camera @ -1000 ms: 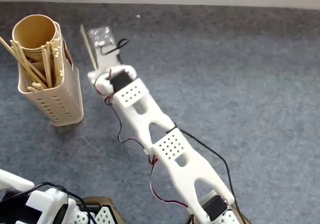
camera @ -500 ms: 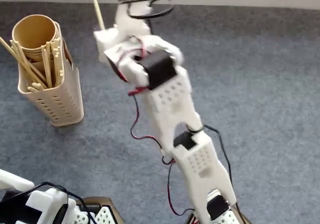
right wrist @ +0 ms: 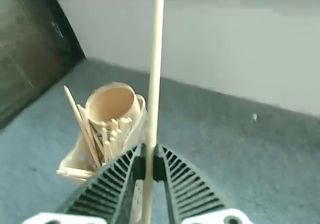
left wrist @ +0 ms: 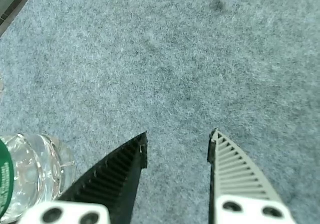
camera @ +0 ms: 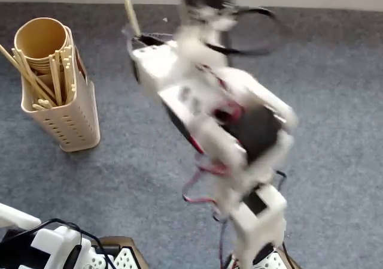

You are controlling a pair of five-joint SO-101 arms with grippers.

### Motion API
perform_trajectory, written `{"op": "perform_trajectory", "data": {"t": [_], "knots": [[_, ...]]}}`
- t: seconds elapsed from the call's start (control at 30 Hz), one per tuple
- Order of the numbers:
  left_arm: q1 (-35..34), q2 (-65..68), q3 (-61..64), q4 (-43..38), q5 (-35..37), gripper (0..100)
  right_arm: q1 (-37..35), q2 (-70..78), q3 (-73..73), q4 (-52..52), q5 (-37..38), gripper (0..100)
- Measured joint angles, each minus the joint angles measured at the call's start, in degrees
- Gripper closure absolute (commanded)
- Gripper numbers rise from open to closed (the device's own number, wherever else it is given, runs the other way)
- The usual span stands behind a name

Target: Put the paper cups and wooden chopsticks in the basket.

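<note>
While aloft over carpet (camera: pixel 335 71), chopstick (right wrist: pixel 156 59) near basket (camera: pixel 72 125)

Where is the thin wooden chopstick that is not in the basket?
The thin wooden chopstick is clamped in the right gripper, held above the grey carpet, right of the perforated cream basket in the high view.
</note>
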State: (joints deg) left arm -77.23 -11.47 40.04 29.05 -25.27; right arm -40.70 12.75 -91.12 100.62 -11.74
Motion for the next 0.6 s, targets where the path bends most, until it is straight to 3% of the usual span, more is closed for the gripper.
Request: {"op": "perform_trajectory", "data": {"t": [0.3, 0.37, 0.47, 0.6], "knots": [[0.00, -0.09, 2.29, 0.00, 0.00, 79, -0.97, -35.78, 52.22, -0.18, 0.00, 99.4], [0.09, -0.09, 3.25, 0.00, 0.00, 79, -3.08, -44.66, 65.85, -5.01, -0.09, 99.4], [0.62, -0.09, 3.78, 0.00, 0.00, 79, -4.48, -55.47, 89.67, -22.33, -0.62, 99.4], [0.88, -0.09, 4.66, 0.00, 0.00, 79, -5.71, -61.27, 123.34, -56.62, -0.62, 99.4]]}}
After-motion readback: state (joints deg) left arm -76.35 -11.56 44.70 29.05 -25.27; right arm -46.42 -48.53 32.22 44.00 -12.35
